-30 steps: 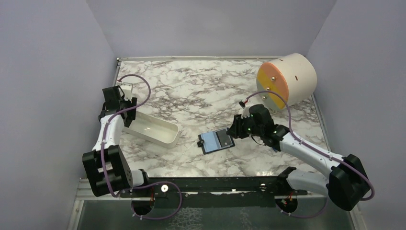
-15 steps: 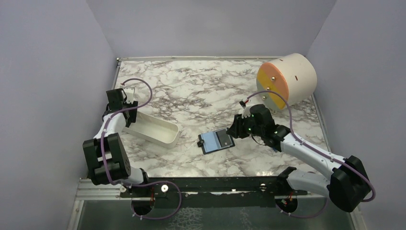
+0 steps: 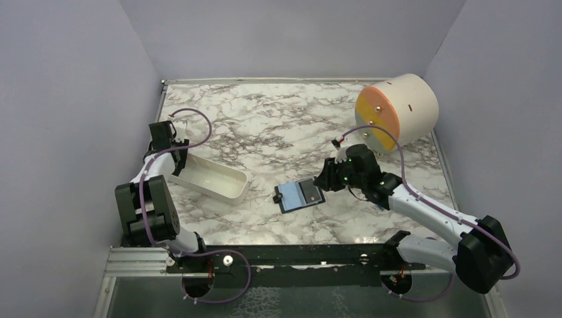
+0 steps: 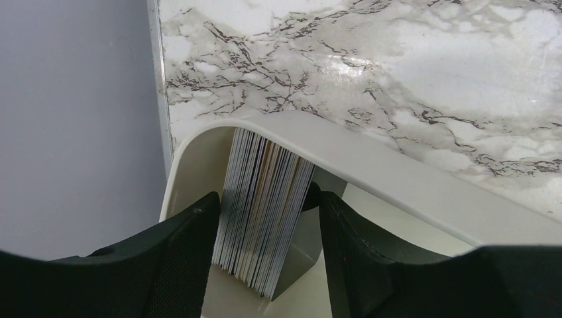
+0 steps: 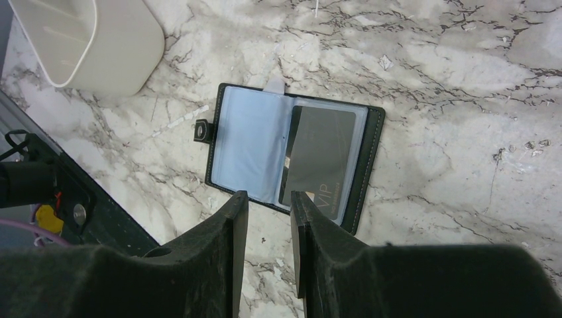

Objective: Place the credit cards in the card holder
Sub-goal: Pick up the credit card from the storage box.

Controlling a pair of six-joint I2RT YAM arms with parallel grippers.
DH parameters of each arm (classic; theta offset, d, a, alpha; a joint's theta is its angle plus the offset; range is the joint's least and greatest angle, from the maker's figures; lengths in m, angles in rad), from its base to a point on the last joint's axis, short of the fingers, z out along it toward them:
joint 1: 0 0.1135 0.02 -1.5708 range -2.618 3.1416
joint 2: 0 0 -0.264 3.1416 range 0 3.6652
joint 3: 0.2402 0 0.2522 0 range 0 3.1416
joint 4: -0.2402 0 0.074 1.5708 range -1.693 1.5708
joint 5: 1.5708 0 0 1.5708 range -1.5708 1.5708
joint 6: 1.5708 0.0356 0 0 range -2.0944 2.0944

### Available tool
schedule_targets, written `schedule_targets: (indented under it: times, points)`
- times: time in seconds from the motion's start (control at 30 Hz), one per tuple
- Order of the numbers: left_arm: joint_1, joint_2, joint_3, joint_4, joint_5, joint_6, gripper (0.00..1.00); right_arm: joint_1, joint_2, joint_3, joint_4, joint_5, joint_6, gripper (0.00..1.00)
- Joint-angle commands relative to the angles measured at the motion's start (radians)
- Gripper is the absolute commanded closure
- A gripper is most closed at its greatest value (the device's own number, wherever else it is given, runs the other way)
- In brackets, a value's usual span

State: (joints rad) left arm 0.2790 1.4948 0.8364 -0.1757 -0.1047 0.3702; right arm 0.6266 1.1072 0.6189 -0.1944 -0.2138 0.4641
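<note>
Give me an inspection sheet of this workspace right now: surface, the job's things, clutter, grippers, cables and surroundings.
Surface: marble-patterned table, no spills seen.
Job's things: card holder lies open, blue sleeves up, with one dark card in a sleeve. A stack of cards stands on edge in one end of the white tray.
Clutter: drum, white with an orange face, on its side at the far right corner.
Grippers: left gripper open, fingers either side of the stack. Right gripper narrowly open, nothing between, tips at the holder's edge.
Cables: purple cables loop along both arms.
Surroundings: plain pale walls on three sides.
</note>
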Motion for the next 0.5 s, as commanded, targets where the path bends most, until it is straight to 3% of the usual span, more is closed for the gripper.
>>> schedule_targets:
  times: [0.0, 0.47]
  points:
    - [-0.01, 0.01, 0.011, 0.013, -0.064, 0.021, 0.45, 0.004, -0.02, 0.018, -0.006, 0.026, -0.016, 0.69]
    - [-0.04, 0.001, 0.015, 0.022, -0.144, 0.053, 0.53, 0.003, -0.028, 0.014, -0.007, 0.032, -0.02, 0.69]
